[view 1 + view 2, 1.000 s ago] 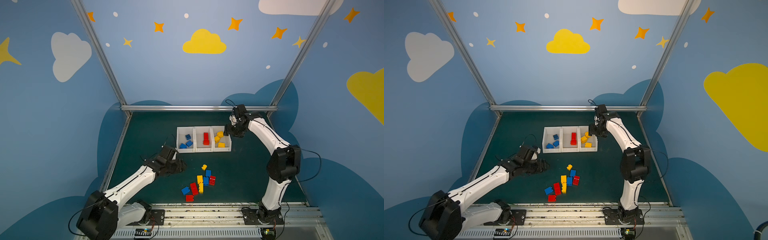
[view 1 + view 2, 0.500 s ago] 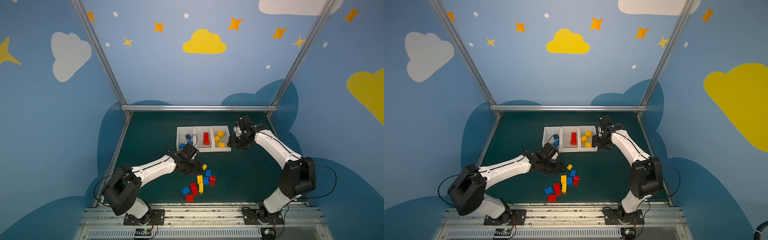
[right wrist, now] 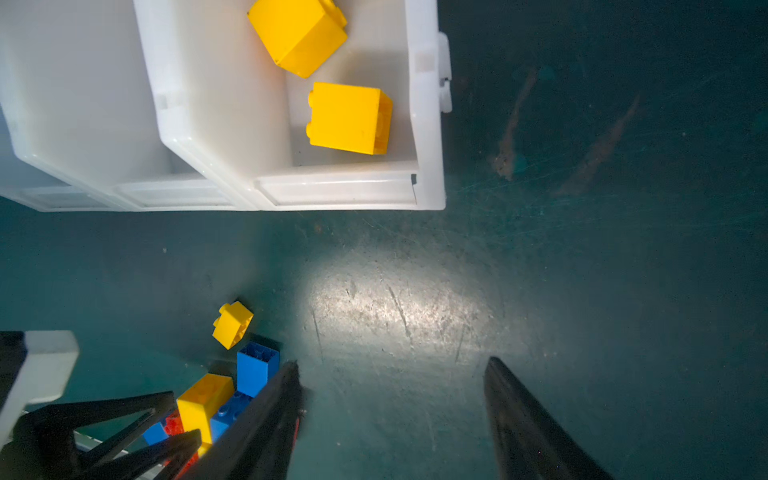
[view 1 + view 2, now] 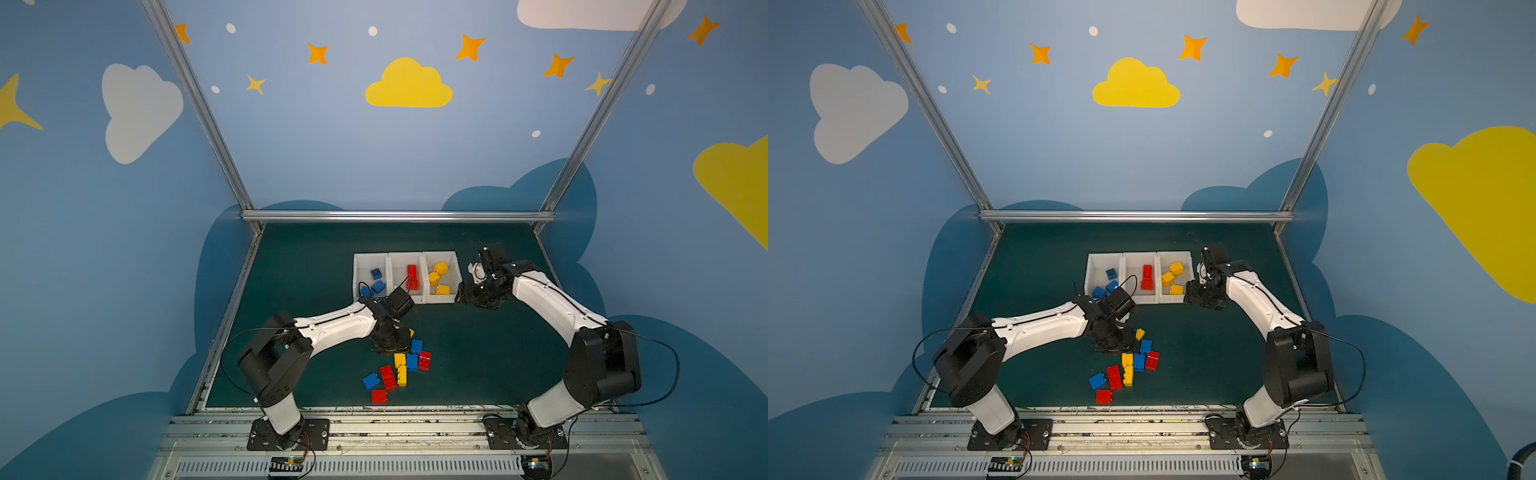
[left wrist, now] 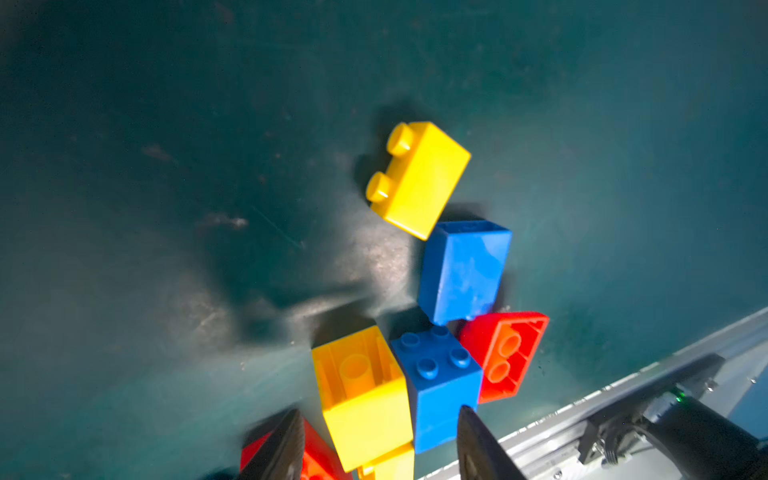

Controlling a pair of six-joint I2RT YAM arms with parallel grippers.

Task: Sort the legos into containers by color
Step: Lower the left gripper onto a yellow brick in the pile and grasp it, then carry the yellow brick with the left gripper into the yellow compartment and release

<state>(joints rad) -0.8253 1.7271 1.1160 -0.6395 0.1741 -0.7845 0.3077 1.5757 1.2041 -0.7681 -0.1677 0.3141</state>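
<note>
We see left arm stretched low, left gripper [image 5: 379, 411] half-open above loose plastic bricks [image 4: 411, 361], holding none | nine loose on green mat [image 4: 311, 270]: three yellow, three blue, three red | white three-compartment plastic tray [image 4: 441, 299]: three blue, reds uncountable, three yellow | right arm bent, right gripper [image 3: 392, 363] wide, empty, beside tray

Loose bricks [image 4: 400, 359] before the bins [image 4: 423, 270]

Both top views look steeply down from high over the near edge of the whole table [image 4: 316, 266]. The left wrist camera looks closely past the left gripper [image 5: 379, 411] onto loose bricks [image 5: 417, 178]. The right wrist camera, past the right gripper [image 3: 392, 361], shares them, with bins [image 3: 428, 124] ahead.
</note>
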